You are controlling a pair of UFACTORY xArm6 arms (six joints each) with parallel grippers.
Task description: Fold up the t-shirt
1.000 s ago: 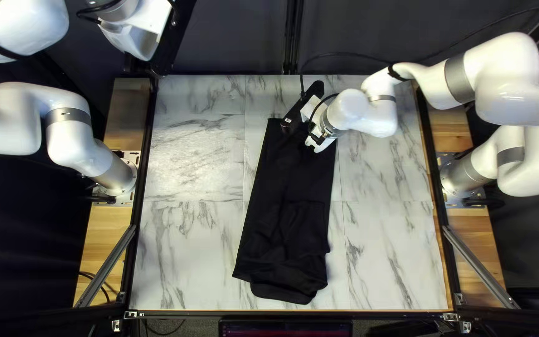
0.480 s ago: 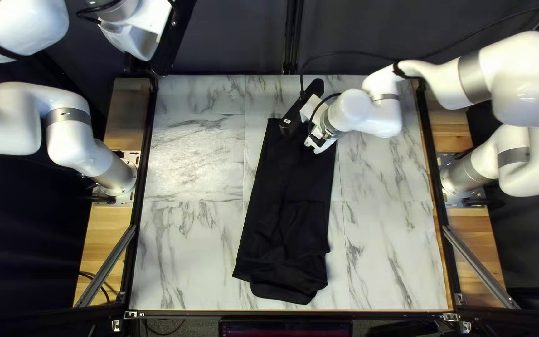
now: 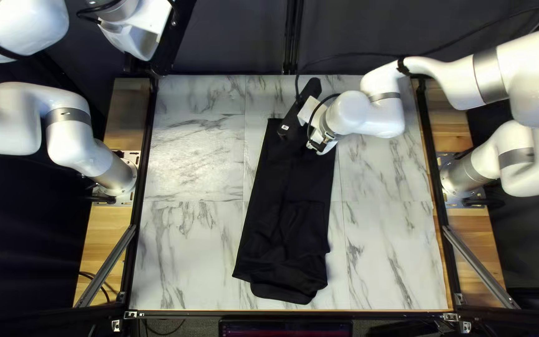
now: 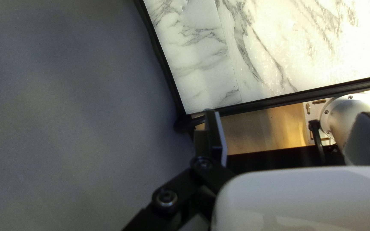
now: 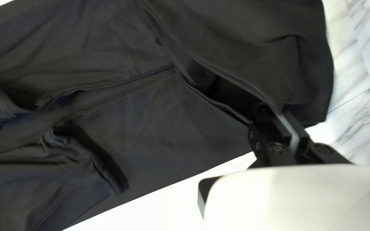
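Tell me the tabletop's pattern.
White tabletop with grey marble-like veins, clearest in the top left view.

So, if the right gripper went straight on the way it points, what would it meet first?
More of the black t-shirt, most likely; the right gripper looks shut on a layer of it. The tabletop should come next, but the depth is unclear.

T-shirt [image 3: 282, 181] lay lengthwise down the table's [image 3: 182, 249] middle, near end close to the near edge, far end short of the far edge. Right gripper [image 3: 313, 148] at its far end. Left arm's base [image 3: 123, 176] stood at the left edge, right arm's base [image 3: 460, 178] at the right edge — curtain [image 3: 232, 40] behind the far edge.
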